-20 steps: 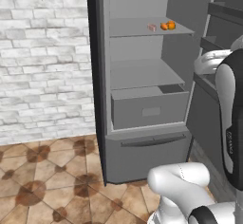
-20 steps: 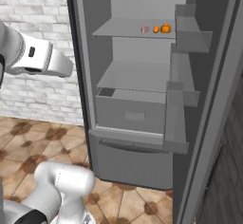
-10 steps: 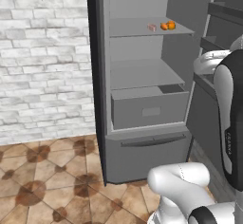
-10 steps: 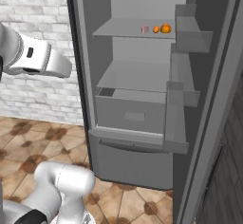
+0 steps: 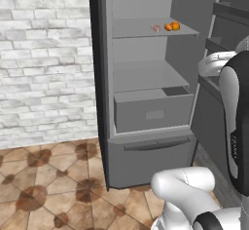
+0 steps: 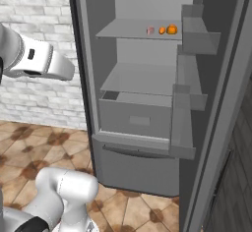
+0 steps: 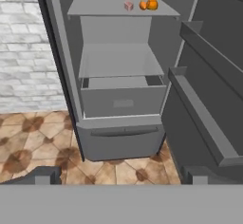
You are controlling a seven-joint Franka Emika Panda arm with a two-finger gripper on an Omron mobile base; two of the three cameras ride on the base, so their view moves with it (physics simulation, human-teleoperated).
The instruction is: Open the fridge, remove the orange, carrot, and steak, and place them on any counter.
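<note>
The fridge (image 5: 101, 78) stands open, its door (image 6: 221, 103) swung out to the right with grey door bins. On its upper shelf (image 7: 104, 7) lie the pinkish steak (image 7: 128, 5), the carrot (image 7: 143, 5) and the round orange (image 7: 152, 4), side by side. The same row shows as steak (image 5: 155, 28), carrot (image 5: 168, 27), orange (image 5: 175, 26) and as steak (image 6: 150, 30), carrot (image 6: 161, 30), orange (image 6: 172, 29). My gripper (image 7: 118, 178) is open and holds nothing. It is well back from the fridge and above the shelf. The counter is out of view.
A lower shelf (image 5: 146, 75) and a grey drawer (image 5: 153, 112) sit under the food. The door bins (image 7: 199, 109) jut out on the right. A white brick wall (image 5: 44, 58) lies left of the fridge, above the brown tiled floor (image 5: 48, 185).
The arm's forearm has turned slightly. The fridge and the food on the shelf have not moved.
</note>
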